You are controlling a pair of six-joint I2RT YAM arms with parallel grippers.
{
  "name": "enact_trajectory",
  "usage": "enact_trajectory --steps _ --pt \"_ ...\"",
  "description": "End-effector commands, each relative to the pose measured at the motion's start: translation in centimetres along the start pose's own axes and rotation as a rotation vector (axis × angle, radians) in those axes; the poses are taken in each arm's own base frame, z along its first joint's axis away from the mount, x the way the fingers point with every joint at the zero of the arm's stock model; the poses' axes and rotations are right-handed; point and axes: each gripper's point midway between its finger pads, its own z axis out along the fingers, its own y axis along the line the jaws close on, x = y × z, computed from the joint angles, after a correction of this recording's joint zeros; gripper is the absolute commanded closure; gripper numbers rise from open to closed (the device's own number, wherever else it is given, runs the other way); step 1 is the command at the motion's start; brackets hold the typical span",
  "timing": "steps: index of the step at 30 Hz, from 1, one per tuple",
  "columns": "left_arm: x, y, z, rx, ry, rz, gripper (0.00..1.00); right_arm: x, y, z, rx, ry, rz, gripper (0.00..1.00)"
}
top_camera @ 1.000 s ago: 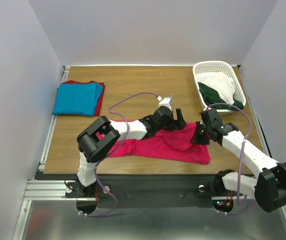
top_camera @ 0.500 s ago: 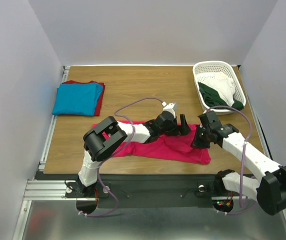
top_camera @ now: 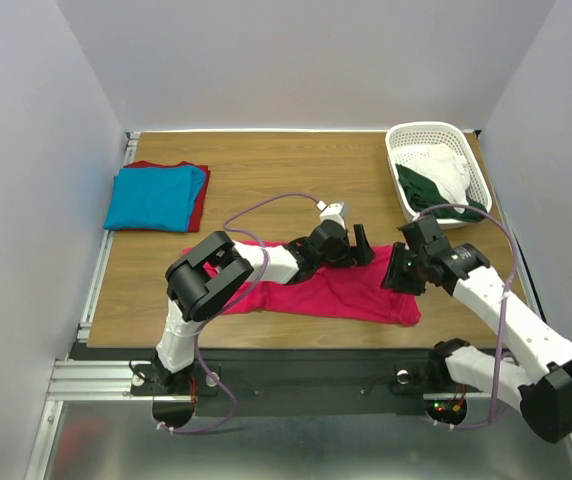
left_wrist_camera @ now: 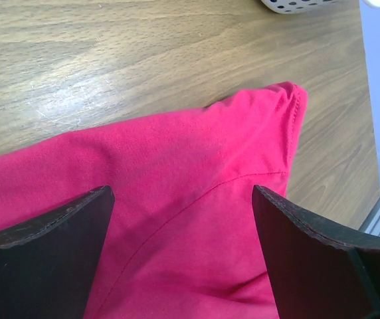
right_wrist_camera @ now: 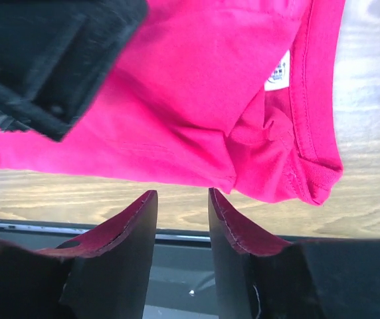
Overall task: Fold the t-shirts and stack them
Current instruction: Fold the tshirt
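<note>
Placement explains the plan: the crimson-pink t-shirt (top_camera: 351, 292) lies stretched across the table (top_camera: 286, 170) at 6 o'clock, in front of both bases, where either arm can reach it for folding. The finished stack, a turquoise-blue t-shirt (top_camera: 156, 197) on a dark red t-shirt (top_camera: 202, 208), sits out of the way at 10 o'clock. The basket (top_camera: 436, 127) waits at 2 o'clock (white and dark green cloth inside).

The left arm reaches far across to its right, low over the shirt's middle. The left gripper (top_camera: 359, 247) is spread wide with nothing in it, and a sleeve (left_wrist_camera: 286, 106) lies just beyond. The right arm bends inward over the shirt's 3 o'clock end, by the white neck label (right_wrist_camera: 278, 70). The right gripper (top_camera: 401, 272) stands partly parted at the cloth's edge, gripping nothing visible.
</note>
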Motion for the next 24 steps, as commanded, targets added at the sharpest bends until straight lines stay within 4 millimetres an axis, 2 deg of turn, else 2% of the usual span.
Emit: enact_trajectory --steps 1,7,10,14,15,16,19,24 --pt "-1.2 0.5 -0.6 -0.024 -0.032 0.030 0.02 -0.5 1.1 -1.1 -0.020 -0.034 -0.018 0.57" --pt "-1.4 0.2 -0.3 -0.008 -0.025 0.042 0.02 0.2 4.2 0.8 -0.069 -0.058 -0.098 0.51" --pt "-1.6 0.3 -0.2 -0.003 -0.029 0.045 0.02 0.8 6.8 1.7 -0.103 -0.088 -0.165 0.48" --pt "-2.1 0.7 0.0 -0.004 -0.032 0.043 0.02 -0.2 8.7 3.3 -0.125 -0.158 -0.199 0.48" --pt "-2.2 0.8 0.0 -0.005 -0.033 0.042 0.02 0.1 8.6 4.0 -0.119 -0.152 -0.205 0.49" --pt "-2.2 1.0 0.0 -0.008 -0.033 0.041 0.02 -0.3 9.3 4.3 -0.143 -0.177 -0.207 0.50" --pt "-1.8 0.7 -0.1 0.013 -0.011 0.034 0.02 0.0 8.5 5.8 -0.113 -0.193 -0.214 0.53" --pt "-1.9 0.8 -0.1 0.025 -0.006 0.022 0.02 -0.4 8.4 7.1 -0.121 -0.246 -0.211 0.54"
